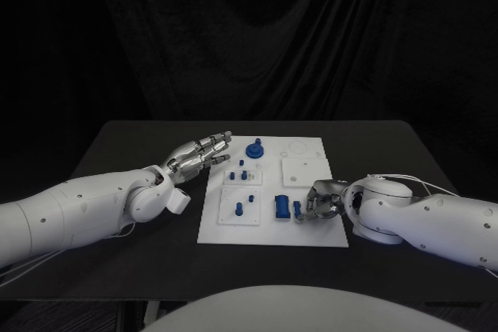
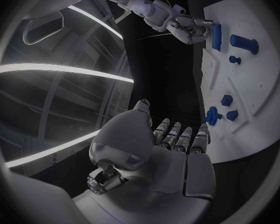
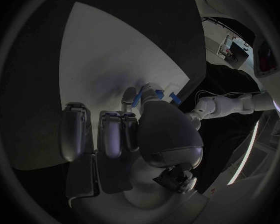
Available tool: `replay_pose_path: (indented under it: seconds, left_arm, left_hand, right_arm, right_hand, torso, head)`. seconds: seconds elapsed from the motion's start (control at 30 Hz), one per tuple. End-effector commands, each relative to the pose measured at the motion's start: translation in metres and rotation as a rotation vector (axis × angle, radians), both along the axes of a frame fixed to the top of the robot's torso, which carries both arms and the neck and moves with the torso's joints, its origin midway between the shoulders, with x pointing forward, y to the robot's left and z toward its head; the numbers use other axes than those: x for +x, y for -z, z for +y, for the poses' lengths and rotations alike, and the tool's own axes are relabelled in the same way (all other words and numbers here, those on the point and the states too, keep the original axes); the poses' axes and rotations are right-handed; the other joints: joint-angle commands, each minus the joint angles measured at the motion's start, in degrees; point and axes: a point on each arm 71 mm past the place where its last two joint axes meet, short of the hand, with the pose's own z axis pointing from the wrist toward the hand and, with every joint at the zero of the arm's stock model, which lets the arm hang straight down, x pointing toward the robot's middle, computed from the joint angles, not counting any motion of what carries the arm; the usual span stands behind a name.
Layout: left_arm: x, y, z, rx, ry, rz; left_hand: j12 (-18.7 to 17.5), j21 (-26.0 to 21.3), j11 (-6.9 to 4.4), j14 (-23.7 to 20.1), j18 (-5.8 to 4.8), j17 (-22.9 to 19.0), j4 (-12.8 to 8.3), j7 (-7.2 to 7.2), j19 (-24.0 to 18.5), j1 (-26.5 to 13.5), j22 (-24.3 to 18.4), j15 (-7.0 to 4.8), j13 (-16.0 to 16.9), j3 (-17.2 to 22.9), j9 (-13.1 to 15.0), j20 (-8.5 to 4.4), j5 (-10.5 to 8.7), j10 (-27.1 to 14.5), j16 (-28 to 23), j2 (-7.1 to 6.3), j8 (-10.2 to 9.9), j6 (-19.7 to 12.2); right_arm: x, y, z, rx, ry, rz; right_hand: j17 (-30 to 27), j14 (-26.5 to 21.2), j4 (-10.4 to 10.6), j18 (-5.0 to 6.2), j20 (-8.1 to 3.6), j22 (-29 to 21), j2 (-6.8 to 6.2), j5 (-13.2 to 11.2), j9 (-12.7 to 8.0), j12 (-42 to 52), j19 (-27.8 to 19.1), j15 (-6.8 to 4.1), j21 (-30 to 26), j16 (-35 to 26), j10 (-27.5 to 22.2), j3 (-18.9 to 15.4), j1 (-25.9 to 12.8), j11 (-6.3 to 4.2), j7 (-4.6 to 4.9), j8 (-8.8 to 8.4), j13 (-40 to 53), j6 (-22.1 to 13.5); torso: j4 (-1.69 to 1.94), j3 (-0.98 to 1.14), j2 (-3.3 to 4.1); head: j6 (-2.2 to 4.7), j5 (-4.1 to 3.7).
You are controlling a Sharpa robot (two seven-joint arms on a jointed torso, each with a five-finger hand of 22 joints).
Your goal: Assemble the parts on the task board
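Pinching a small blue part point(image 1: 298, 209) with the right hand point(image 1: 319, 204) at the task board point(image 1: 311, 235) near edge — hovering the left hand point(image 1: 197, 158) with spread fingers, holding nothing. Standing already in the board — several blue pegs point(image 1: 244, 176); remaining, seemingly, most of assembly.

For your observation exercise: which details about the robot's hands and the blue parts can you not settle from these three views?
- Head view: whether the right hand grips the small blue part; fingers cover it.
- Right wrist view: that part's shape; fingers block it.
- Head view: how the parts near the left hand seat in the task board; too small.
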Motion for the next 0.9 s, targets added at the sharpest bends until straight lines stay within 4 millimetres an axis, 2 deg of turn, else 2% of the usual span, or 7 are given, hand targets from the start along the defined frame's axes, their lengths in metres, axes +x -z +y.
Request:
replay_pose_path:
  seconds: [0.03, 0.53, 0.63, 0.7, 0.73, 0.77, 0.9]
  left_arm:
    - [-0.001, 0.000, -0.002, -0.012, 0.014, -0.006]
    - [-0.001, -0.004, 0.002, -0.024, -0.022, -0.058]
    - [-0.001, -0.007, 0.004, -0.032, -0.049, -0.102]
    - [-0.001, -0.008, 0.004, -0.034, -0.066, -0.127]
    - [-0.001, -0.009, 0.004, -0.035, -0.075, -0.140]
    - [-0.002, -0.010, 0.004, -0.035, -0.080, -0.148]
    - [-0.006, -0.013, 0.002, -0.036, -0.098, -0.170]
  left_hand:
    - [-0.16, 0.24, 0.19, 0.07, -0.06, -0.04, -0.37, 0.36, -0.22, 0.57, -0.04, 0.32, -0.06, 0.01, 0.00, 0.01, 0.28, -0.28, 0.04, -0.09, 0.19, -0.11]
    - [0.44, 0.26, 0.16, 0.05, 0.05, -0.04, -0.93, 0.13, -0.21, 0.73, -0.04, -0.07, 0.02, -0.12, 0.07, -0.15, 0.44, -0.14, 0.03, -0.68, 0.37, 0.31]
    - [3.18, 0.52, 0.02, 0.25, 0.83, 0.03, -0.89, 0.48, -0.02, 1.13, 0.06, -1.88, 0.32, -0.46, 0.34, -1.01, 1.01, 1.13, 0.20, -1.59, 1.39, 2.68]
    - [4.64, 0.62, -0.60, 0.29, 1.06, 0.04, 0.20, 0.22, 0.03, 1.20, 0.09, -3.05, 0.44, -0.99, 0.43, -1.94, 0.75, 1.83, 0.24, -2.48, 1.88, 4.02]
    - [5.30, 0.58, -0.85, 0.27, 1.05, 0.04, 1.36, -0.11, -0.04, 1.44, 0.05, -3.71, 0.48, -1.37, 0.43, -2.54, -0.43, 2.14, 0.23, -3.17, 2.01, 4.60]
    - [5.45, 0.57, -0.91, 0.26, 1.05, 0.03, 1.87, -0.21, -0.07, 1.60, 0.03, -3.89, 0.49, -1.48, 0.43, -2.73, -0.92, 2.19, 0.22, -3.38, 2.02, 4.73]
    - [5.83, 0.04, -0.83, -0.03, 0.90, -0.08, 3.04, -0.61, -0.63, 1.95, -0.27, -4.42, 0.50, -2.06, 0.40, -3.60, -4.27, 2.07, -0.03, -4.09, 1.79, 4.77]
  right_arm:
    - [-0.001, 0.004, -0.004, -0.046, 0.012, 0.019]
    - [0.001, -0.014, -0.010, 0.174, 0.061, -0.172]
    - [0.000, -0.025, -0.017, 0.281, 0.089, -0.263]
    - [-0.002, -0.032, -0.021, 0.342, 0.109, -0.307]
    - [-0.004, -0.037, -0.024, 0.383, 0.123, -0.334]
    - [-0.005, -0.041, -0.026, 0.415, 0.133, -0.356]
    - [-0.007, -0.060, -0.035, 0.548, 0.168, -0.454]
  right_hand:
    - [11.63, 5.15, -0.40, 0.31, -0.33, 11.65, 0.04, 0.20, -0.08, 0.15, 0.63, -0.42, -0.30, -0.08, 5.95, -0.12, 0.59, -0.35, 0.01, 0.05, 15.07, 0.50]
    - [12.12, 5.25, 4.82, -0.09, -0.15, 12.18, -3.82, -0.02, -0.37, 0.15, 1.50, -0.11, 1.25, 0.08, 5.95, -7.47, -6.33, -0.54, 0.07, -0.32, 15.07, 0.33]
    - [11.80, 5.21, 6.09, -0.44, -0.29, 12.65, -3.54, 0.00, -0.45, 0.15, 2.27, -0.23, 2.77, 0.00, 5.95, -8.96, -10.04, -0.61, -0.06, -0.32, 15.07, 0.67]
    - [11.50, 5.16, 6.14, -0.44, -0.31, 12.66, -2.87, 0.03, -0.65, 0.15, 2.29, -0.23, 2.83, -0.09, 5.95, -9.29, -12.01, -0.64, -0.06, -0.54, 15.07, 0.70]
    - [11.00, 5.06, 6.05, -0.42, -0.26, 12.63, 0.32, -0.10, -0.89, 0.15, 2.25, -0.21, 2.76, -0.26, 5.95, -9.55, -15.47, -0.52, -0.01, -0.76, 15.07, 0.81]
    - [10.90, 5.04, 6.12, -0.39, -0.22, 12.59, 1.17, 0.47, -1.01, 0.15, 2.19, -0.19, 2.65, -0.29, 5.95, -9.85, -16.42, -0.46, 0.05, -0.89, 15.07, 0.80]
    - [7.94, 4.39, 6.04, 0.18, 0.09, 11.78, 5.34, 7.18, -3.08, 0.15, 0.90, 0.04, 0.22, -1.40, 5.95, -11.61, -18.95, -0.13, 0.39, -3.12, 15.07, 0.28]
  torso:
    - [0.02, 0.03, 0.00]
    - [-0.01, 0.00, -0.02]
    - [-0.02, 0.01, -0.03]
    - [-0.02, 0.00, -0.04]
    - [-0.01, 0.00, -0.04]
    - [-0.01, 0.00, -0.05]
    - [-0.07, 0.03, -0.12]
  head:
    - [0.01, 0.01]
    - [0.01, 0.04]
    - [0.01, 0.13]
    - [0.01, 0.22]
    - [0.01, 0.22]
    - [0.01, 0.18]
    - [0.01, -0.01]
